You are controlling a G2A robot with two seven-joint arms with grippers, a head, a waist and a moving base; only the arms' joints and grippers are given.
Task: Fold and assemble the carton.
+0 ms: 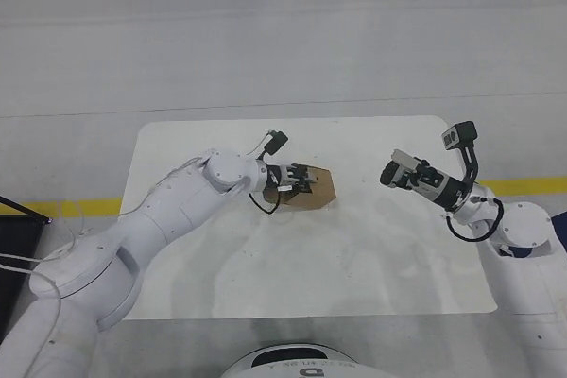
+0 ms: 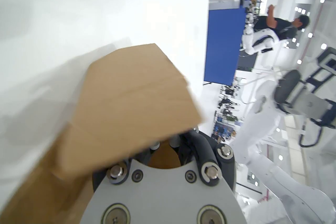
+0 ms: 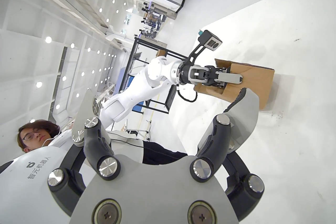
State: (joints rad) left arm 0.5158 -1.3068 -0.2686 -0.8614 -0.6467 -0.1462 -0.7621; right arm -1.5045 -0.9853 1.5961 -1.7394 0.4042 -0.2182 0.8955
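**Q:** What failure modes apply at this stage?

**A:** The carton (image 1: 321, 187) lies just above the centre of the top view and appears to rest on the white table (image 1: 265, 274). It is only partly erected. The left gripper (image 1: 305, 177) is clamped on one cardboard wall, with one finger outside and one inside.
- Risk 1: with only one wall gripped, a twist of the wrist would likely crease the panel off its score line.
- Risk 2: thin board may slip from the pads, and the carton would then slide or fold flat.
- Risk 3: the upper flap (image 2: 131, 104) hangs over the gripper unsecured and may spring back unless a second contact holds it.

**Q:** How are the arms posed?

**A:** The left arm extends from the lower left of the frame. Its gripper points toward the right edge, into the carton's open side. The right arm enters from the lower right, with its wrist aimed at the carton. The right gripper (image 1: 394, 172) sits right of centre, well apart from the carton. Its fingers are spread and hold nothing.
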